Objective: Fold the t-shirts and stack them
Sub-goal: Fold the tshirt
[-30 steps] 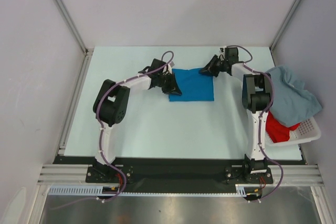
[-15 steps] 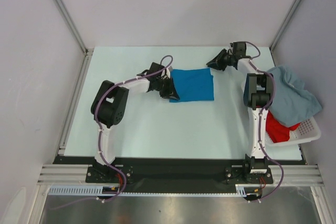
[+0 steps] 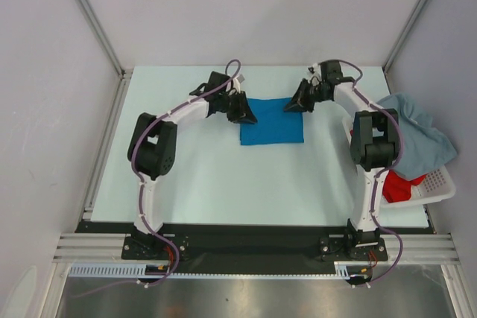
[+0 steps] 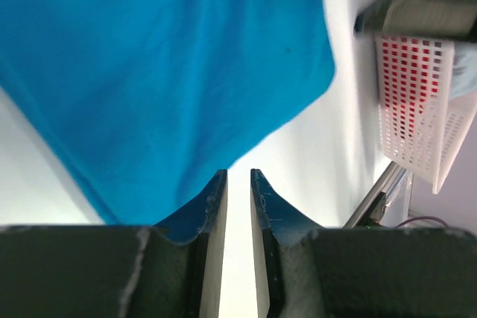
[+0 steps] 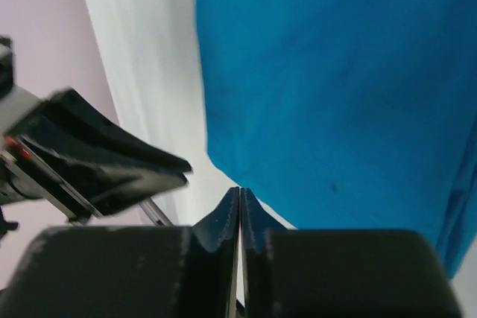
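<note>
The bright blue t-shirt (image 3: 272,121) lies folded into a flat rectangle on the table between my two grippers; it fills the left wrist view (image 4: 164,57) and the right wrist view (image 5: 335,72). My left gripper (image 3: 249,116) sits at its far left corner, jaws (image 4: 238,173) a narrow gap apart with only table between them. My right gripper (image 3: 288,106) sits at its far right corner, jaws (image 5: 239,190) pressed together just off the cloth edge, nothing visible in them. The pale grey-blue t-shirt (image 3: 417,135) drapes over the basket, and the red t-shirt (image 3: 399,188) lies inside it.
The white slatted basket (image 3: 441,184) stands at the table's right edge, beside the right arm; it also shows in the left wrist view (image 4: 414,109). Grey walls and metal rails bound the table at the back and sides.
The right gripper swung out to the back right, then came back to the blue shirt's far right corner. The left gripper moved along the shirt's left edge toward the far corner.
</note>
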Action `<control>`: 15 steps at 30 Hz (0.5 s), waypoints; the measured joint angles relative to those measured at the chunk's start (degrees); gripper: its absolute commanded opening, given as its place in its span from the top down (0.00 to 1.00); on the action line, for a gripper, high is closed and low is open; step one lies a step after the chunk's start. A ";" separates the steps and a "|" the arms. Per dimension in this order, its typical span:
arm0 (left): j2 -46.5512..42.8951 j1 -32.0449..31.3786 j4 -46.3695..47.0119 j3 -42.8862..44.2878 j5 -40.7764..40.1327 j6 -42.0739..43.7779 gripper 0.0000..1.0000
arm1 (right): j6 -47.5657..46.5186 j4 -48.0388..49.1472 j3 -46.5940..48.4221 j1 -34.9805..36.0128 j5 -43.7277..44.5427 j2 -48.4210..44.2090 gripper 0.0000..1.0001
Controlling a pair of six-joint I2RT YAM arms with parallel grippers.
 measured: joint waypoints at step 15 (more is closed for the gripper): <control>4.63 2.21 0.04 -7.06 1.01 1.05 0.82 | -7.54 -3.56 -22.14 -5.35 4.98 -3.19 1.00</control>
